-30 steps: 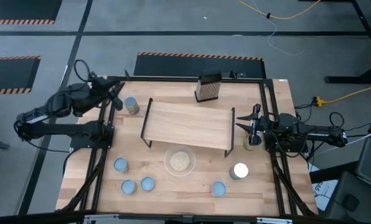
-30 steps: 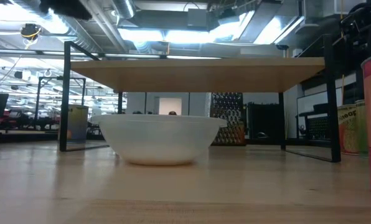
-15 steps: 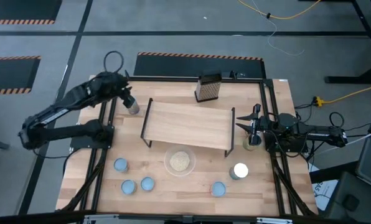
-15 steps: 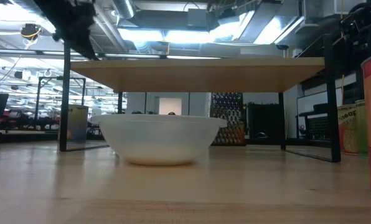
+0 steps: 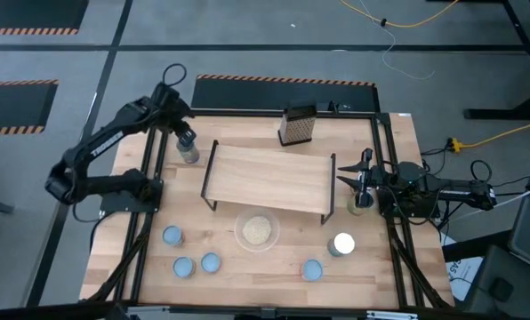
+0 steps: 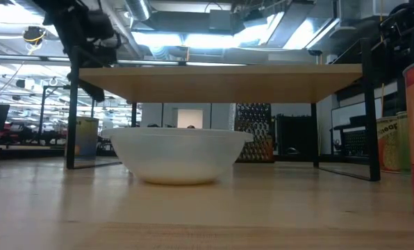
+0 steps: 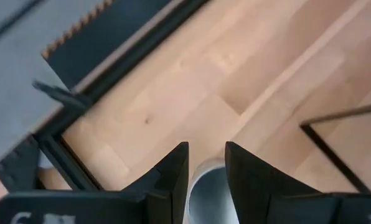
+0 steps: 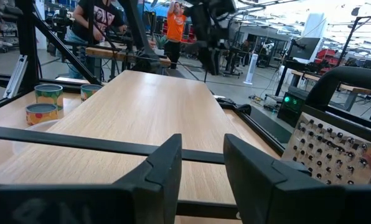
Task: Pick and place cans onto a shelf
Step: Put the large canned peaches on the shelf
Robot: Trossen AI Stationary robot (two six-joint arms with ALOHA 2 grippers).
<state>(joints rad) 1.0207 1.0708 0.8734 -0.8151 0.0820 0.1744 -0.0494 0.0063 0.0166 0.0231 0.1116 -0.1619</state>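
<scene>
Left gripper (image 5: 186, 140), fingers apart above can (image 5: 190, 154) beside shelf (image 5: 269, 178); risk: off-centre descent tips can; right fingers apart, idle.

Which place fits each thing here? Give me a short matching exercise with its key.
Things:
1. grater
2. bowl
3. left hand
4. right hand

Places:
A. in front of the shelf, on the table
B. at the shelf's right end
C. over a can beside the shelf's left end
D. behind the shelf, at the table's far edge

Pairs: 1-D, 2-A, 3-C, 4-B
</scene>
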